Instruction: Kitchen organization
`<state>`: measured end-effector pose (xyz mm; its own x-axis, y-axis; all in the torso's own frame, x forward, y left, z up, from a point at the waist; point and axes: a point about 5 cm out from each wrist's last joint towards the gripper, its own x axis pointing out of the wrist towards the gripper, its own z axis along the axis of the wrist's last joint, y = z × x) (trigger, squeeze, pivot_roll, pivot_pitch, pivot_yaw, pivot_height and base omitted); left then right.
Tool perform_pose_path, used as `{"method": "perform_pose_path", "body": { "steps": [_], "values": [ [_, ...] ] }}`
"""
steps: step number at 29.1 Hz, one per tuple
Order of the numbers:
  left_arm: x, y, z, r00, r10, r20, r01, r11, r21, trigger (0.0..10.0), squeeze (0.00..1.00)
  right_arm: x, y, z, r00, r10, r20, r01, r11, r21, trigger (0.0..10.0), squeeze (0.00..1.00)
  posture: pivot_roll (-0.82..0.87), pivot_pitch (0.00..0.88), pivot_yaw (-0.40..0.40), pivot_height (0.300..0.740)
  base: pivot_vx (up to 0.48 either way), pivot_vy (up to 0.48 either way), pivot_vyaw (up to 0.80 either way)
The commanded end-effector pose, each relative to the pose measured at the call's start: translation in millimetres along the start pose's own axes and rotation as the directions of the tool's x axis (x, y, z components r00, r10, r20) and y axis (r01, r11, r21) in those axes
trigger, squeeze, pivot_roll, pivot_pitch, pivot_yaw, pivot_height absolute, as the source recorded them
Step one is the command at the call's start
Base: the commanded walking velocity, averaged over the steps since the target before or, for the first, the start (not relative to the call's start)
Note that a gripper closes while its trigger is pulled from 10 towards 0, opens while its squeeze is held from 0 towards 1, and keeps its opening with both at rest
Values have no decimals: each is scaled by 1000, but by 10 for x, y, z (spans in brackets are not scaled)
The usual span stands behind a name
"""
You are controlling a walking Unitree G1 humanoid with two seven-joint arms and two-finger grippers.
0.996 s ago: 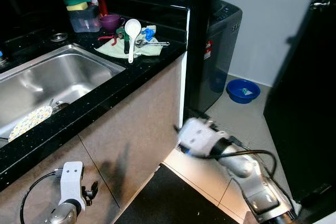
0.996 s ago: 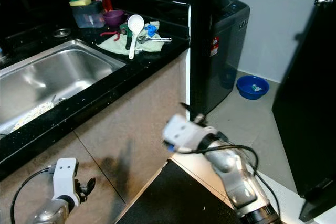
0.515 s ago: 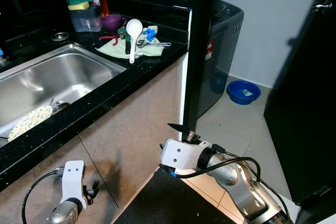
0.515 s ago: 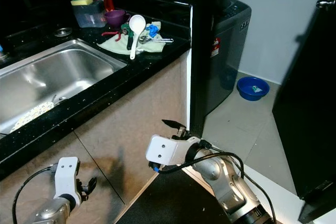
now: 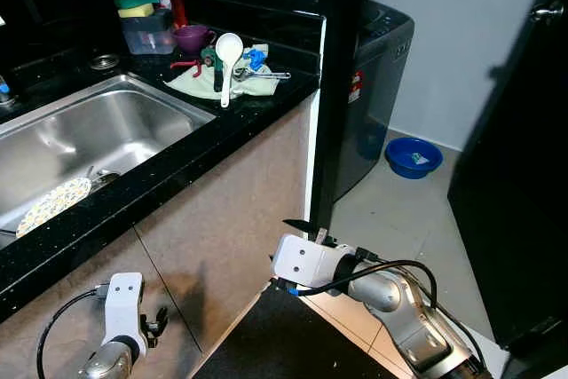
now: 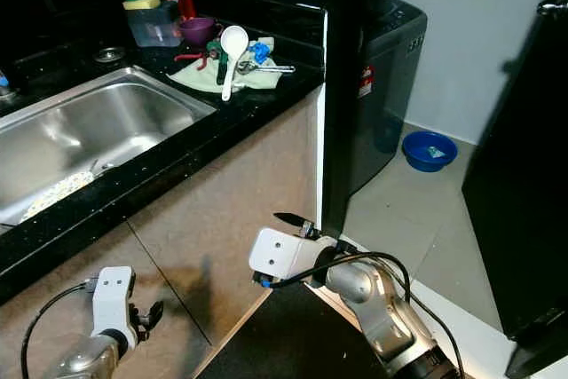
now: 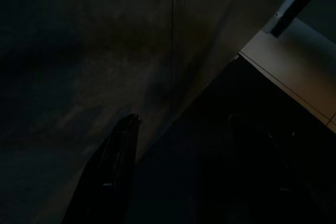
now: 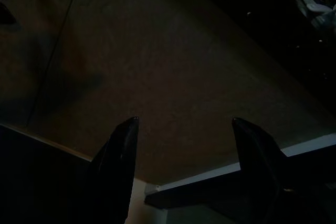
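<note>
A white ladle (image 5: 226, 49) lies on a green cloth (image 5: 206, 83) with scissors and other small utensils on the black countertop (image 5: 222, 130). Behind them stand a purple cup (image 5: 189, 37) and a clear box (image 5: 146, 33) holding sponges. A patterned plate (image 5: 51, 206) leans in the steel sink (image 5: 98, 135). My right gripper (image 5: 306, 228) is low down, in front of the beige cabinet front (image 5: 231, 210); its fingers (image 8: 123, 150) are open and hold nothing. The left gripper (image 7: 184, 119) hangs low by the same cabinet front, open and empty.
A grey washing machine (image 5: 377, 68) stands past the counter's end, with a blue basin (image 5: 413, 157) on the tiled floor beside it. A black door (image 5: 519, 157) closes off the right side. A dark mat (image 5: 284, 339) lies on the floor at the cabinet's foot.
My right arm has swung left, in toward the cabinet front, and turned its gripper that way; over the last half second it barely moved. The left arm stays hanging.
</note>
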<state>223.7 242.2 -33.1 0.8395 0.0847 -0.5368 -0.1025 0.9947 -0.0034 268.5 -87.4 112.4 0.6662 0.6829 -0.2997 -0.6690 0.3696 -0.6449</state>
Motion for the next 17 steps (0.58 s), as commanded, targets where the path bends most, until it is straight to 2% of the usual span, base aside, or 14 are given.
{"method": "perform_pose_path", "body": {
  "steps": [1, 17],
  "values": [
    [-6, 2, -7, 1000, 0, 0, 0, 1000, 10, 10000, 0, 10, 5, -12, 1000, 11, -4, -11, 1000, 17, 10000, 0, -53, 0, 29, 740, 0, 0, 0],
    [-2, -48, 26, 1000, 1, 23, -1, 1000, 6, 10000, 0, -9, -12, -21, 1000, 19, -6, -19, 999, 29, 10000, 0, -42, 0, 28, 740, 0, 0, 0]
  ]
}}
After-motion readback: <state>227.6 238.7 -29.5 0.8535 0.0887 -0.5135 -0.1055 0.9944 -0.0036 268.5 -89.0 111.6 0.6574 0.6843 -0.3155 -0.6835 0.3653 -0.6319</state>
